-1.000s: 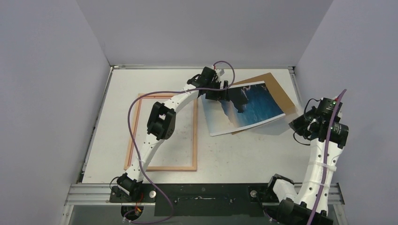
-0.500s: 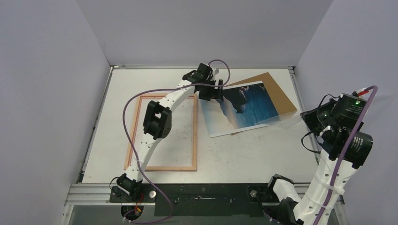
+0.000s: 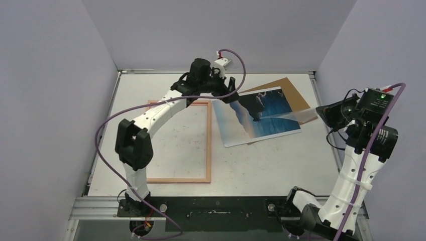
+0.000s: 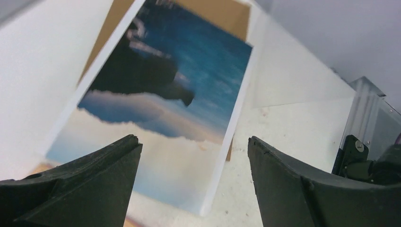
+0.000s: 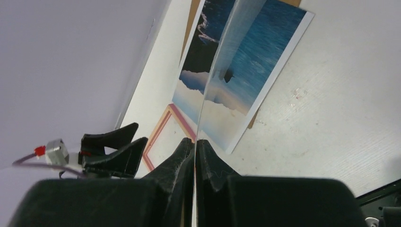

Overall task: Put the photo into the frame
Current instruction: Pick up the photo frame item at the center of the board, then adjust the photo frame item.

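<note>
Blue sea lies uncovered: the photo [image 3: 261, 118] rests face up on the brown backing board [image 3: 297, 96], just right of the frame [image 3: 176, 179]. In the past second my right gripper [image 5: 195, 144], pinched tight on the clear sheet [image 3: 306, 114], has swung it up and off to the right. My left gripper [image 4: 194, 144], jaws wide and empty, has drawn back from the photo's far corner. The print now looks free to be carried to the frame.

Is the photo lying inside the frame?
No, the photo lies on the brown board, to the right of the frame and outside its edges.
</note>
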Robot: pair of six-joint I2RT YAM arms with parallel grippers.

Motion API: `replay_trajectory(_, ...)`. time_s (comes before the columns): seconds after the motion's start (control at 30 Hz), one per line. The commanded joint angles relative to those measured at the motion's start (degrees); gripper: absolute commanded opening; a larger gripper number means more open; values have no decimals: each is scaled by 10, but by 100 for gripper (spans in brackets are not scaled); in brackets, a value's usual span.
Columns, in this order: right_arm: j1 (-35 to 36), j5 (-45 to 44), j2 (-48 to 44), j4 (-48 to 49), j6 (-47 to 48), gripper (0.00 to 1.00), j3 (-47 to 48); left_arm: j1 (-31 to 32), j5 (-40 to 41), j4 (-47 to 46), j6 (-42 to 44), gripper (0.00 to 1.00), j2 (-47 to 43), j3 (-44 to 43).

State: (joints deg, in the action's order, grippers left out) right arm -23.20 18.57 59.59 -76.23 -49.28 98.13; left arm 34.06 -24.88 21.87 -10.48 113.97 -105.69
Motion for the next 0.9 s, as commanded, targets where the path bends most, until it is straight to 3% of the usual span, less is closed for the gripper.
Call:
replay_trajectory(0.0, 3, 46, 11, 97, -58, 0, -15, -8, -139, -286, 60, 82, -87, 114)
replay_trajectory(0.13, 8, 50, 36, 105, -69, 0, 4, 11, -183, -428, 64, 84, -122, 185)
replay_trajectory(0.27, 18, 53, 50, 114, -83, 0, 15, 62, -170, -394, 180, 83, -139, 186)
replay_trajectory(0.37, 22, 64, 54, 123, -95, 0, 16, 117, -99, -365, 324, 82, -155, 206)
replay_trajectory(0.47, 29, 66, 56, 126, -99, 0, 19, 162, 15, -406, 420, 83, -150, 222)
replay_trajectory(0.67, 38, 69, 52, 127, -100, 0, 16, 199, 104, -441, 436, 84, -115, 194)
replay_trajectory(0.8, 39, 77, 48, 131, -105, 0, 16, 207, 104, -437, 433, 84, -100, 184)
replay_trajectory(0.87, 39, 83, 47, 134, -109, 0, 13, 209, 98, -436, 425, 78, -92, 176)
